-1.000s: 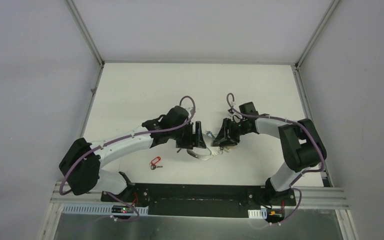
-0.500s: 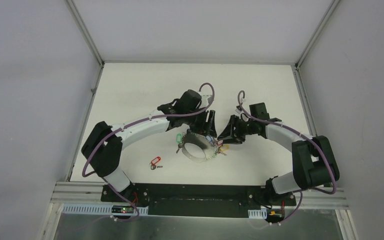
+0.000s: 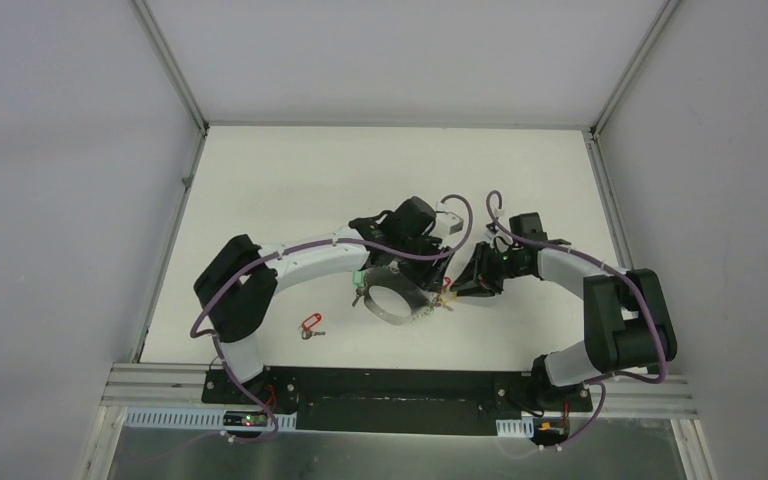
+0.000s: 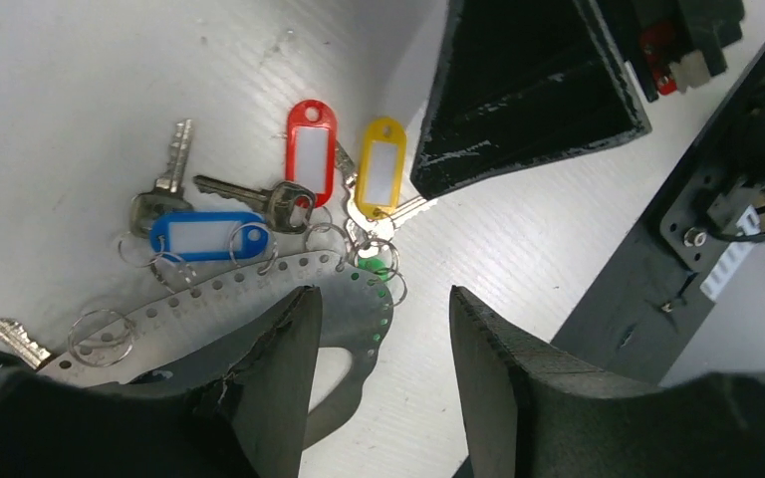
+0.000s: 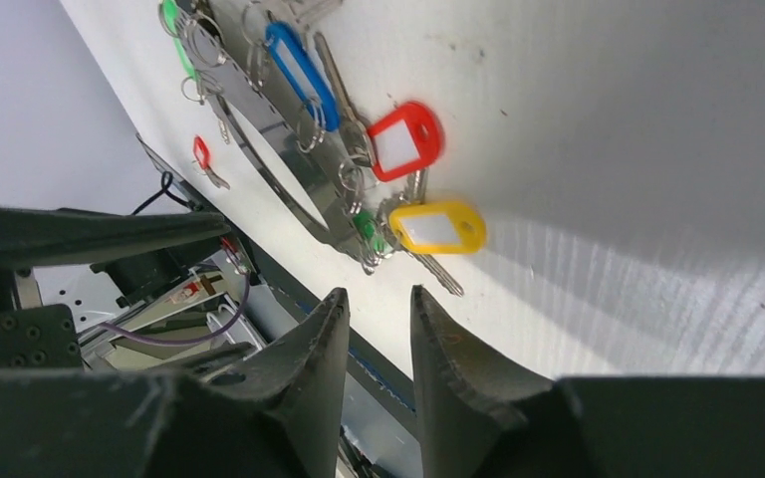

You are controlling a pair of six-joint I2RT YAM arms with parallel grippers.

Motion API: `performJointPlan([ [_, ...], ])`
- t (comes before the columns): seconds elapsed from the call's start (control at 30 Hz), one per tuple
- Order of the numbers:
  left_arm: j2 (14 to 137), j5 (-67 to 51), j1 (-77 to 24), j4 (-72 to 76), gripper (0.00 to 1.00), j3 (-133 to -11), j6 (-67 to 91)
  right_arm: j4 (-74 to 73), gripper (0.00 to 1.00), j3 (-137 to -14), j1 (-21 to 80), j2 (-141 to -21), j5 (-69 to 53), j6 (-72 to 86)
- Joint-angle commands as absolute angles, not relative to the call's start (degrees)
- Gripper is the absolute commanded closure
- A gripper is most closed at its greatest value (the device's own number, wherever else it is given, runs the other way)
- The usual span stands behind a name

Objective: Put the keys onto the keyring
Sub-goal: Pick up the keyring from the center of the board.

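Left wrist — keyring (image 4: pixel 259 284) end between left hand (image 4: pixel 381 299) jaws — keys (image 4: pixel 311 154) beyond.

The keyring (image 3: pixel 392 300) lies flat on the table (image 3: pixel 290 180) under the left claw (image 3: pixel 432 278), one end reaching below the gap between its fingers. The keys (image 3: pixel 441 297) fan out from that end, just ahead of the left claw and between it and the right claw (image 3: pixel 463 288), which faces them. A loose key (image 3: pixel 310 325) lies well apart, behind the left claw, nearer the arm bases.
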State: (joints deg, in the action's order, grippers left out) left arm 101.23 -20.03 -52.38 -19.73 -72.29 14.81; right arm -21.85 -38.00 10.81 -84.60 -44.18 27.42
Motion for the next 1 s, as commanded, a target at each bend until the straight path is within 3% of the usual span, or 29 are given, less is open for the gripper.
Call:
performJointPlan([
  [0.0,101.40,-13.95,-54.71,-19.45,0.49,-74.45,8.52,-25.25,0.71,-39.46,10.81,-84.89,-42.28,24.98],
  [0.13,101.23,-13.67,-54.73,-19.44,0.49,-73.54,12.51,-27.58,0.78,-40.35,12.07,-86.93,-42.79,24.08],
  [0.27,99.86,-13.71,-54.59,-18.78,0.49,-70.94,17.79,-26.25,0.79,-38.45,13.94,-86.12,-43.40,27.24],
  [0.5,94.48,-13.35,-54.18,-13.82,0.46,-62.62,26.97,-17.18,0.68,-34.19,17.82,-84.18,-45.69,36.93],
  [0.63,89.94,-10.87,-54.05,-9.98,0.46,-56.58,33.73,-12.91,0.68,-33.52,19.60,-86.74,-44.10,41.12],
  [0.77,84.66,-7.54,-54.02,-6.57,0.45,-50.92,37.83,-10.10,0.71,-33.14,20.12,-88.29,-42.14,43.56],
  [0.97,79.02,-3.27,-53.92,-6.02,0.45,-46.08,39.80,-7.76,0.83,-33.87,20.23,-90.95,-41.55,44.83],
])
